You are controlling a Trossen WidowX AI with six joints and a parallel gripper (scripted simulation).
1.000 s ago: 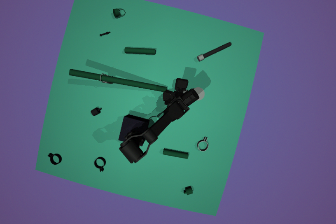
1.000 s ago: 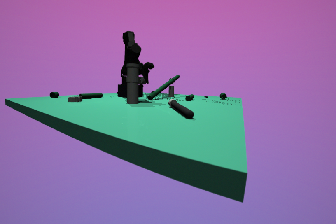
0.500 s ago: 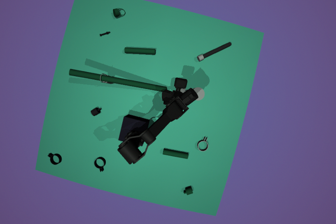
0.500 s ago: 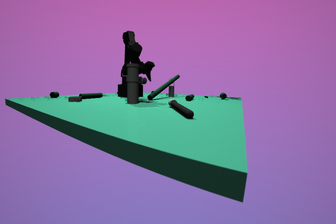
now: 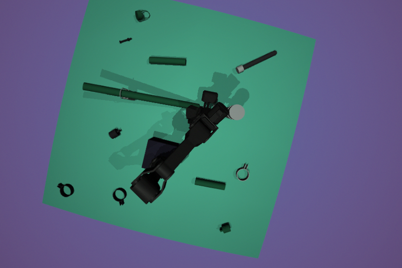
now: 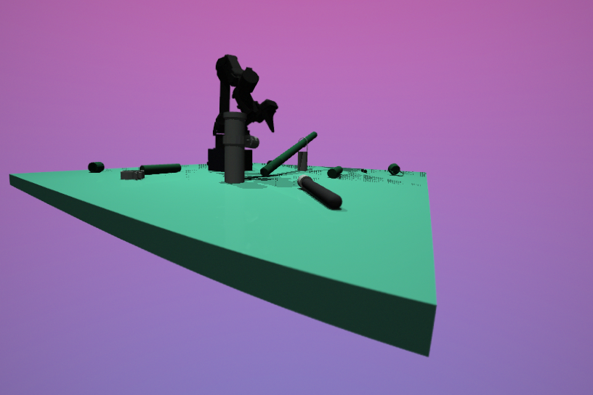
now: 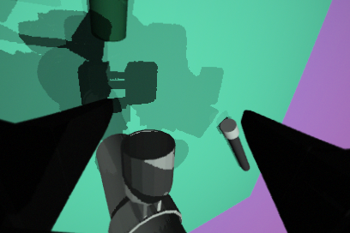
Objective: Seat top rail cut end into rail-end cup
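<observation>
While the gripper (image 5: pixel 212 104) (image 6: pixel 273 131) (image 7: pixel 178 110) is hovering with fingers spread, holding nothing, the unseated rail (image 5: pixel 146 97) (image 6: pixel 289 152) (image 7: pixel 109 9) is awaiting a grasp; seating is needing its low end lifted.

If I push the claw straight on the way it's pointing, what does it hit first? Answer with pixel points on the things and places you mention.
Probably the green table (image 5: pixel 276 112) (image 6: pixel 287 237) (image 7: pixel 206 44), since the open claw (image 5: pixel 201 106) (image 6: pixel 273 131) (image 7: pixel 178 110) points steeply down. The cup (image 6: pixel 253 142) (image 7: pixel 147 168) sits close to that path; depth is unclear, so a finger might clip it first.
</observation>
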